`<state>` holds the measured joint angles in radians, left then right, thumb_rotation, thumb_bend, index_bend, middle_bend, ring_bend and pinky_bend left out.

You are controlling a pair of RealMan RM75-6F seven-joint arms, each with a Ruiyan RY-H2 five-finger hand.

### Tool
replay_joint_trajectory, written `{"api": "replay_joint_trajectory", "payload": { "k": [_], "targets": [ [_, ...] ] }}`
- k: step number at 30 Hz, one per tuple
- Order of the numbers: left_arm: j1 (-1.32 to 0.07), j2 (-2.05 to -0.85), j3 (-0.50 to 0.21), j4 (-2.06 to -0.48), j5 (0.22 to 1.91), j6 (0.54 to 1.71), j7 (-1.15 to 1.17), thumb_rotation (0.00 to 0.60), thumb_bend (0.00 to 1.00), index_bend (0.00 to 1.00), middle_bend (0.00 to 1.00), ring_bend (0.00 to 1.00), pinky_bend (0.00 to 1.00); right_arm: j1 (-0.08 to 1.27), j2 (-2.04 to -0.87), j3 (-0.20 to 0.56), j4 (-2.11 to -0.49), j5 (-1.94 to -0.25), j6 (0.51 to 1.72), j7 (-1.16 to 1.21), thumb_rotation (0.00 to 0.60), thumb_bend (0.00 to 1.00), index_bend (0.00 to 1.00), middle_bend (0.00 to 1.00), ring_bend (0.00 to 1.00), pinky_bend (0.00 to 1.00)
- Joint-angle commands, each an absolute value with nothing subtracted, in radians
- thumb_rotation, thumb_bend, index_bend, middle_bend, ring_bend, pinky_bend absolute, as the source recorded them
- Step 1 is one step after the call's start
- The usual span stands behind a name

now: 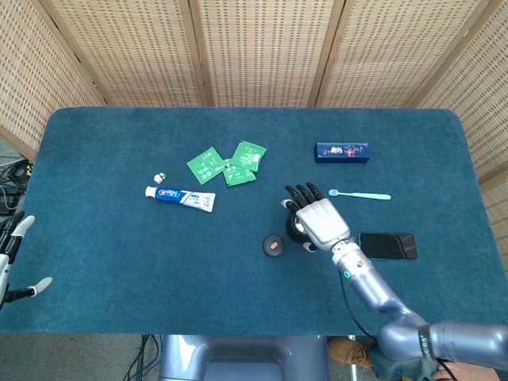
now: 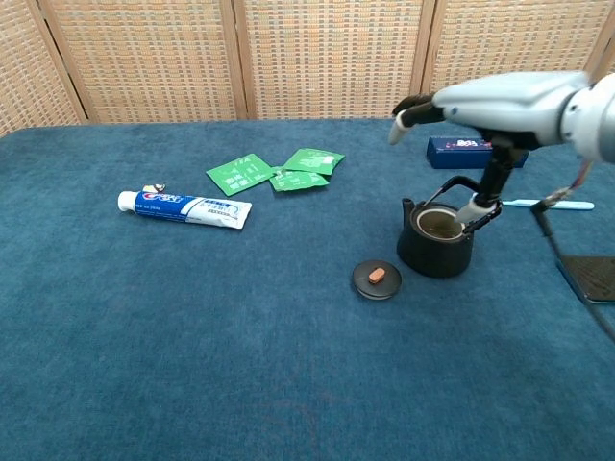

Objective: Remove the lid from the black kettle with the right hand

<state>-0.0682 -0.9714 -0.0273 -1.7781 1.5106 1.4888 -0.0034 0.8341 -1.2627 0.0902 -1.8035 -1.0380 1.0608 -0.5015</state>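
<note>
The black kettle (image 2: 435,241) stands uncovered on the blue table, its handle up and its inside showing. In the head view my right hand hides most of the kettle (image 1: 294,225). Its round black lid (image 2: 377,279) with an orange knob lies flat on the cloth just left of the kettle, also seen as the lid (image 1: 273,245) in the head view. My right hand (image 2: 490,101) hovers above the kettle with fingers spread and nothing in it; from above the right hand (image 1: 320,221) covers the kettle. My left hand (image 1: 11,258) hangs off the table's left edge, fingers apart, empty.
A toothpaste tube (image 2: 184,206) lies at the left, green sachets (image 2: 279,170) behind the centre. A dark blue box (image 1: 341,152), a toothbrush (image 1: 361,194) and a black phone (image 1: 387,245) lie to the right of the kettle.
</note>
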Motion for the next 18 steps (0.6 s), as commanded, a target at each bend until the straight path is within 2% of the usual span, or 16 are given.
{"api": "replay_joint_trajectory", "payload": {
  "k": [1, 5, 10, 18],
  "targets": [
    [-0.06, -0.971, -0.02, -1.779, 1.529, 1.504, -0.011, 0.6, 0.0, 0.0, 0.0, 0.0, 0.0, 0.707, -1.148, 0.028, -1.81, -1.212, 1.175, -0.359, 0.6, 0.02, 0.19, 0.0, 0.0, 0.0],
    [-0.049, -0.968, -0.011, -1.777, 1.55, 1.523, -0.025, 0.6, 0.0, 0.0, 0.0, 0.0, 0.0, 0.59, -1.1, -0.028, -1.736, -1.327, 1.291, -0.216, 0.6, 0.0, 0.17, 0.0, 0.0, 0.0],
    [-0.039, -0.964, 0.003, -1.776, 1.569, 1.531, -0.041, 0.6, 0.0, 0.0, 0.0, 0.0, 0.0, 0.458, -1.096, -0.083, -1.608, -1.405, 1.413, -0.076, 0.6, 0.0, 0.15, 0.0, 0.0, 0.0],
    [-0.033, -0.969, 0.017, -1.771, 1.589, 1.534, -0.036, 0.6, 0.0, 0.0, 0.0, 0.0, 0.0, 0.338, -1.118, -0.094, -1.515, -1.452, 1.536, 0.031, 0.6, 0.0, 0.14, 0.0, 0.0, 0.0]
  ]
}}
